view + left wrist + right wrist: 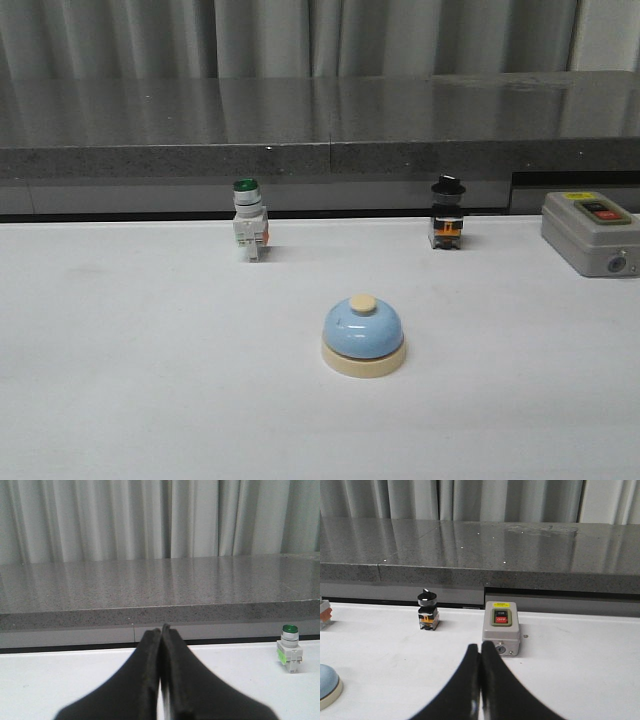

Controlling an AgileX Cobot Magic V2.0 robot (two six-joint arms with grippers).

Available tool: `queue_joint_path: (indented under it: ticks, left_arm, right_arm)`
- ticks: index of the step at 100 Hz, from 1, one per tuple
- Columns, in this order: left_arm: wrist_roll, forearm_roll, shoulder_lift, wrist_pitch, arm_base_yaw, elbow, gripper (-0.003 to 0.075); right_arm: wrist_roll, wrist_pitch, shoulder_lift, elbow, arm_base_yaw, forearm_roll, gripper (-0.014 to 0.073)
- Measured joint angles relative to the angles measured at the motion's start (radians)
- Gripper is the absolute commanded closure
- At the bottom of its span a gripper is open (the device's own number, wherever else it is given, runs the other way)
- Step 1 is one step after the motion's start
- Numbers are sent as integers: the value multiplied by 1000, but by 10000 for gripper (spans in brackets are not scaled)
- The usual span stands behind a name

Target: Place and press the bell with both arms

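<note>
**Where my three cameras look**

My front camera faces forward over the white bench [120,400], from slightly above, toward the grey ledge [300,150] and curtains. Each wrist camera sits low, just behind its pressed-together jaws, facing the same ledge. Left wrist and front share the green-capped switch [248,232]; right wrist and front share the black-knobbed switch [428,610], grey box [501,634] and bell [363,335].

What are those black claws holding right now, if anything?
Nothing. The left gripper and right gripper are both shut on empty air; the light-blue dome-shaped bell sits untouched on the table.
</note>
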Motion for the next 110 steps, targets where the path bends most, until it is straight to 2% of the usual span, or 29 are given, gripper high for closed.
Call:
queue_joint_path:
  ticks: [36,49,65,96,110]
  left_arm:
    - [0,0,0,-1,0,0,741]
    - [0,0,0,-3,0,0,741]
    - [0,0,0,-3,0,0,741]
    - [0,0,0,-3,0,0,741]
    - [0,0,0,-3,0,0,741]
  right_arm:
    - [0,-64,0,0,0,0,654]
    - [0,-18,0,-54,0,0,654]
    - [0,134,80,-237,0,0,654]
    - [0,599,432,-674,0,4,654]
    - [0,666,572,-782,0,8,654]
